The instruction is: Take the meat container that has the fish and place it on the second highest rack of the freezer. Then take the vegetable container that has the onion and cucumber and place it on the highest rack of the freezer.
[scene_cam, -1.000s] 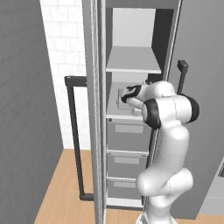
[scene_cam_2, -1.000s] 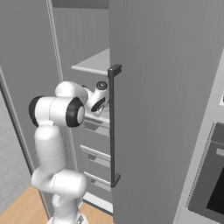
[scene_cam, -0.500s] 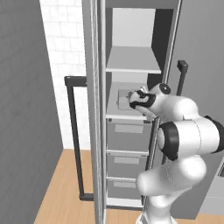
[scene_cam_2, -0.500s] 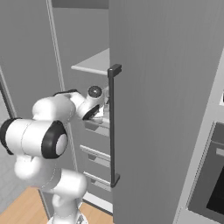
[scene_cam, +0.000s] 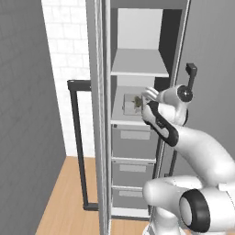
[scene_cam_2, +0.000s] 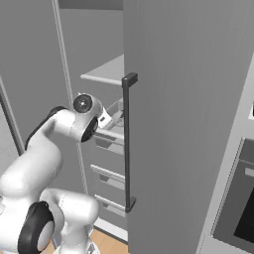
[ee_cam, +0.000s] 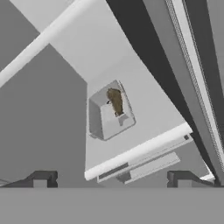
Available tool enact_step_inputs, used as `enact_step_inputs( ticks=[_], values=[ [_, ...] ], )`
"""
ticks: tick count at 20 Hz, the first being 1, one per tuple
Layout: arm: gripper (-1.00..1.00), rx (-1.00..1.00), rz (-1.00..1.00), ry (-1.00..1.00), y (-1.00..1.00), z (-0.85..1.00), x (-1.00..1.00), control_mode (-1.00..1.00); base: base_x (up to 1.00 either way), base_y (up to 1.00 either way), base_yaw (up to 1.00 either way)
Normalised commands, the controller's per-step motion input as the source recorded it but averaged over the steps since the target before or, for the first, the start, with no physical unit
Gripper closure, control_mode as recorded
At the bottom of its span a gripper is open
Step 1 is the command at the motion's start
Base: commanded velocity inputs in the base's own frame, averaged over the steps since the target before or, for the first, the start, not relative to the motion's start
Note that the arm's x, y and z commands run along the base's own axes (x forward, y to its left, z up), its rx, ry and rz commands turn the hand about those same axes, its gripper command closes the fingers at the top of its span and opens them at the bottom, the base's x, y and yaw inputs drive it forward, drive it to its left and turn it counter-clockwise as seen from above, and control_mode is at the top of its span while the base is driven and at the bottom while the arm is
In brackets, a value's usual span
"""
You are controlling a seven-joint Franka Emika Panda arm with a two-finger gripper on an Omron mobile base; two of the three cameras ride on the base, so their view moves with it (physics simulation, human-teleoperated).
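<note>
The gripper (ee_cam: pixel 111 177) is spread apart, holding nothing; the tray (ee_cam: pixel 109 116) with the fish (ee_cam: pixel 115 100) sits on the freezer (scene_cam: pixel 137 69) shelf, half hidden by the arm from the base.

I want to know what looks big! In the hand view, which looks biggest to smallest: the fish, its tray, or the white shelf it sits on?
1. The shelf of the freezer looks largest.
2. The meat container comes next.
3. The fish looks smallest, lying inside the tray.
</note>
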Motion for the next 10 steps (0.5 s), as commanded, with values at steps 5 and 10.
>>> enact_step_inputs(
  ticks=[5, 10],
  values=[
    [-1.00, -0.40, 0.54, -0.10, -0.31, 0.25, -1.00, -1.00, 0.00, 0.00, 0.00],
    [-1.00, -0.41, 0.49, 0.02, -0.07, 0.72, -1.00, -1.00, 0.00, 0.00, 0.00]
  ],
)
